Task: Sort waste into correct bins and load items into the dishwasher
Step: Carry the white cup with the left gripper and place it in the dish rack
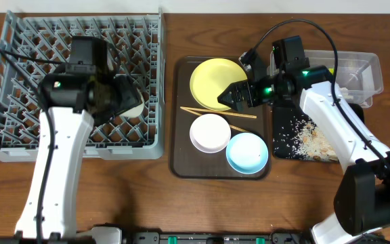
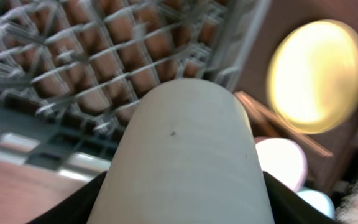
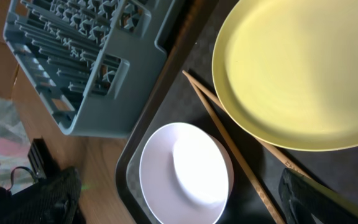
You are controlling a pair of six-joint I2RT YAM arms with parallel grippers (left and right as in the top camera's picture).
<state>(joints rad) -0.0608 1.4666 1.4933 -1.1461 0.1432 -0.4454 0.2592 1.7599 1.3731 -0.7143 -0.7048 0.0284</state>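
My left gripper is shut on a white cup and holds it over the right side of the grey dish rack. The cup fills the lower middle of the left wrist view. My right gripper is open and empty, above the right edge of the yellow plate. The right wrist view shows the plate, two chopsticks and a white bowl below the open jaws. A light-blue-rimmed bowl sits by the white bowl. Rice scraps lie on the black tray. Wrapper and tissue are not in view.
The plate, bowls and chopsticks rest on a brown serving tray in the table's middle. A clear plastic tub stands at the back right, behind the black tray. The rack's corner shows in the right wrist view.
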